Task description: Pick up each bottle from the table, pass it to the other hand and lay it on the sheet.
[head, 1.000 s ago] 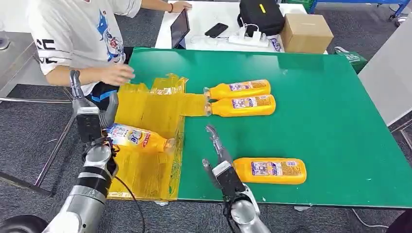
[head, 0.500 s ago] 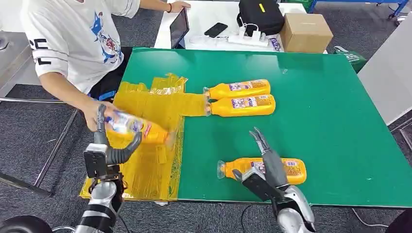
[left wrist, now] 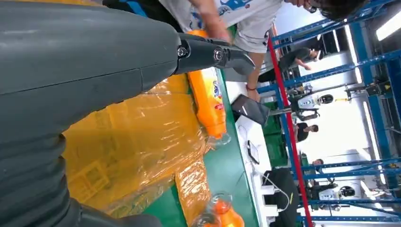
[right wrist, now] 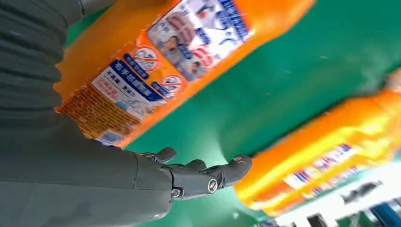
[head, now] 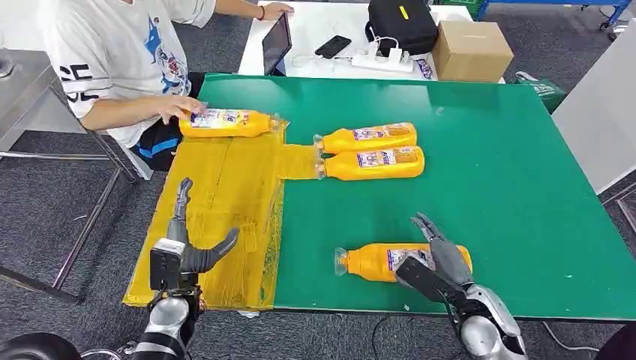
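Observation:
Several orange bottles lie on the green table (head: 517, 187). The nearest bottle (head: 375, 262) lies by the front edge, and my right hand (head: 439, 262) hovers over its label end with fingers spread, not closed on it. The right wrist view has that bottle (right wrist: 156, 71) beside my right hand (right wrist: 189, 177). Two bottles (head: 367, 138) (head: 373, 163) lie side by side mid-table. A person's hand (head: 176, 109) holds another bottle (head: 225, 122) at the far edge of the yellow sheet (head: 232, 195). My left hand (head: 184, 251) is open over the sheet's near left corner, holding nothing.
The person (head: 112, 52) sits at the table's far left corner. Behind the green table a white table carries a cardboard box (head: 472, 49), a black bag (head: 401, 26), a tablet (head: 277, 43) and a phone (head: 334, 46). Grey floor lies left of the sheet.
The person took the bottle from beside my left hand and carried it to the sheet's far edge. My left hand dropped back toward the near edge. My right hand moved right onto the near bottle.

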